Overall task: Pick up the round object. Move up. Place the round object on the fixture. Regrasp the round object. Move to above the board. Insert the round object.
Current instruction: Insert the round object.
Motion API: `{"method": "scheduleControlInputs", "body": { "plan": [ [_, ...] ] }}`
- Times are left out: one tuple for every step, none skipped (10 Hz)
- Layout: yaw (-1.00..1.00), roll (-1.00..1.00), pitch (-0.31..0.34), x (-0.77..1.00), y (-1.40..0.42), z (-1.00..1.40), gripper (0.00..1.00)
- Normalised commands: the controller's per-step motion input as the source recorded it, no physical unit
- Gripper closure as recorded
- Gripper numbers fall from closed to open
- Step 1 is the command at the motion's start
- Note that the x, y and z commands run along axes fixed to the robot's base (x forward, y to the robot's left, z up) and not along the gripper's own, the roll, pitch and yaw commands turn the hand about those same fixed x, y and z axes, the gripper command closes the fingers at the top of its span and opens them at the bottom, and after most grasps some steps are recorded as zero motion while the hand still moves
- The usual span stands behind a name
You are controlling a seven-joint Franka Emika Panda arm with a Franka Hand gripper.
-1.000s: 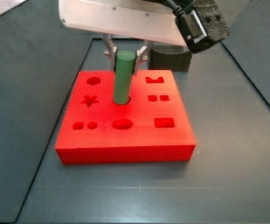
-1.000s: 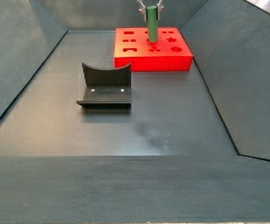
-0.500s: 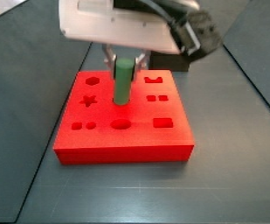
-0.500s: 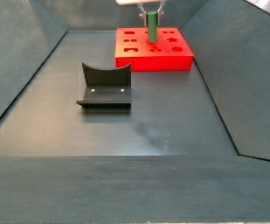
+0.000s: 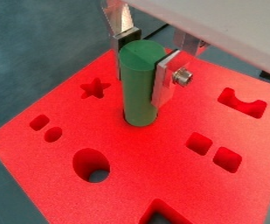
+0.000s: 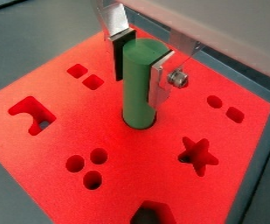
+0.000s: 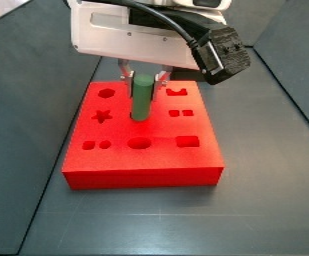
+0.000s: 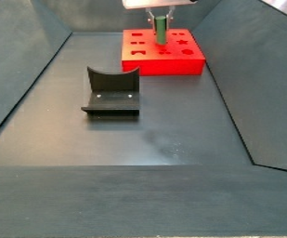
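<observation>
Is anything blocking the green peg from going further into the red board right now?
Nothing visible. The gripper holds the round object upright, its lower end already in a hole in the board. The hole's inside is hidden.

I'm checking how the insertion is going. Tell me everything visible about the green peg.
The green peg is a plain, smooth cylinder with a flat top, matte like plastic. It stands upright, its lower end in a recess near the middle of the red board. The pincer grips its upper part, one silver finger on each side.
</observation>
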Motion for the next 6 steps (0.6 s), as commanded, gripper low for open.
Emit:
{"method": "scheduleControlInputs", "body": {
  "plan": [
    [-0.03,-0.04,-0.211,0.00,0.00,-0.83,1.00],
    [-0.01,-0.03,-0.239,0.00,0.00,-0.77,1.00],
    [-0.03,0.00,-0.211,0.00,0.00,-0.81,1.00],
    [-0.03,0.03,-0.184,0.00,0.00,-0.87,1.00],
    [-0.01,0.05,-0.174,0.00,0.00,-0.89,1.00],
    [-0.01,0.05,-0.176,0.00,0.00,-0.89,1.00]
  ]
}}
